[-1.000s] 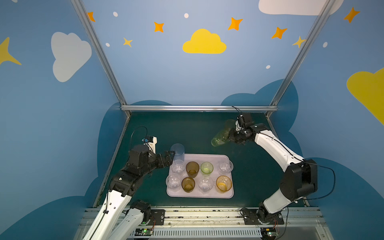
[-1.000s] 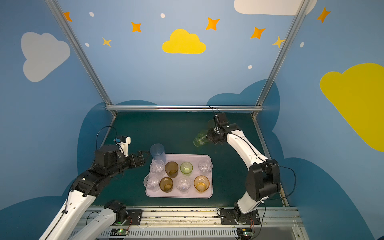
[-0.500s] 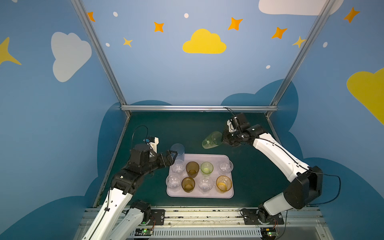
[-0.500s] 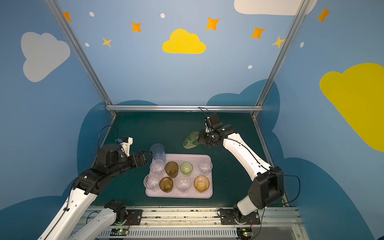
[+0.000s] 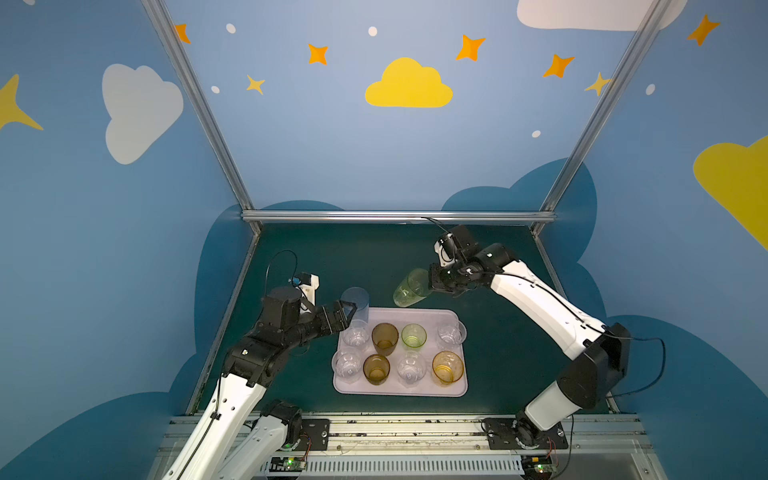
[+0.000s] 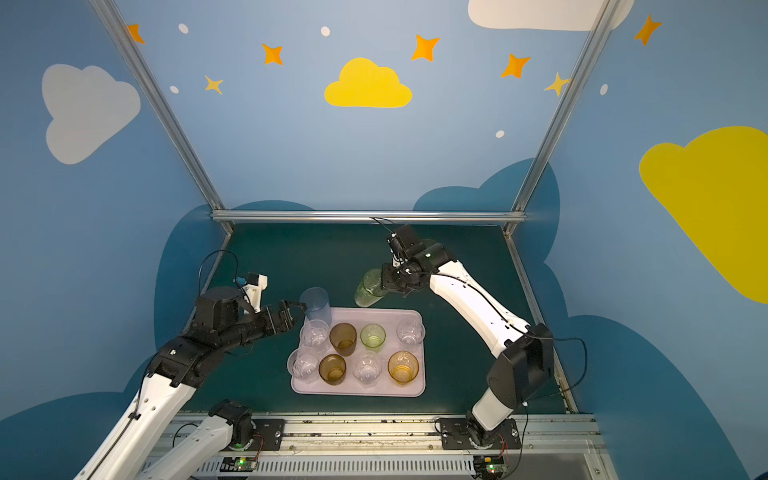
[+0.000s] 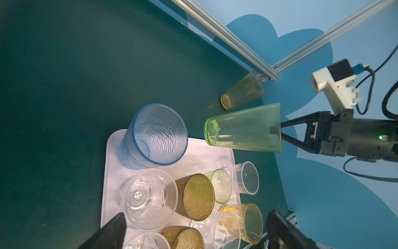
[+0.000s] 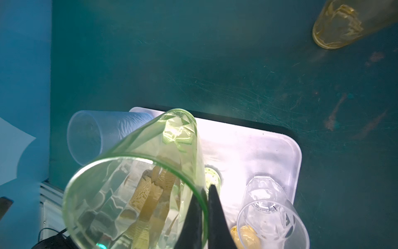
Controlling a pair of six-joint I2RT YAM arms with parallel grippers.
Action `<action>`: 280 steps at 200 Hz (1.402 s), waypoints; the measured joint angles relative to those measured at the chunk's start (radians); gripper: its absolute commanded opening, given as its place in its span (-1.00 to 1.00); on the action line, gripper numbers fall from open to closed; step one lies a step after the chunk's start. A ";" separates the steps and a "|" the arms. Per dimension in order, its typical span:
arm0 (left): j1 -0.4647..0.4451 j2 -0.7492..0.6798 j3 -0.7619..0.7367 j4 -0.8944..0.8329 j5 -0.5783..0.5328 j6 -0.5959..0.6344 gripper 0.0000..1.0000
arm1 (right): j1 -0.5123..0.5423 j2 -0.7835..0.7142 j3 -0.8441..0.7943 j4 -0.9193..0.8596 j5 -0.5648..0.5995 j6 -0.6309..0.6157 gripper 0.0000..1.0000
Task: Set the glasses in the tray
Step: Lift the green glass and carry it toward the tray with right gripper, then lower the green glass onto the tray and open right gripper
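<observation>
**Holding the yellow-green glass at the tray's far edge**

Top views: in both, the right gripper (image 5: 430,283) pinches the rim of the tall yellow-green glass (image 5: 411,287). The glass hangs tilted, base to the left, above the dark green table (image 5: 332,257), just beyond the far edge of the lilac tray (image 5: 399,392). The tray lies at the near middle and bears eight short glasses (image 5: 385,338) in two rows of four. The tall pale blue glass (image 5: 355,302) stands upright on its far left corner. The left gripper (image 5: 348,311) hangs just left of that glass, jaws spread wide, holding nothing.

Left wrist view: the wide-set fingers (image 7: 109,230) frame the short glasses and stop short of the pale blue one. The orange tall glass (image 7: 243,90) sits on the table well beyond the tray, toward the far right corner.

Right wrist view: the two fingers (image 8: 215,217) are closed on the glass wall, one inside the rim and one outside. The tray shows through the glass.
</observation>
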 measured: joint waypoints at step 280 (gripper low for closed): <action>0.001 -0.002 0.000 -0.017 -0.031 0.026 0.99 | 0.085 0.230 0.133 -0.117 0.036 -0.056 -0.28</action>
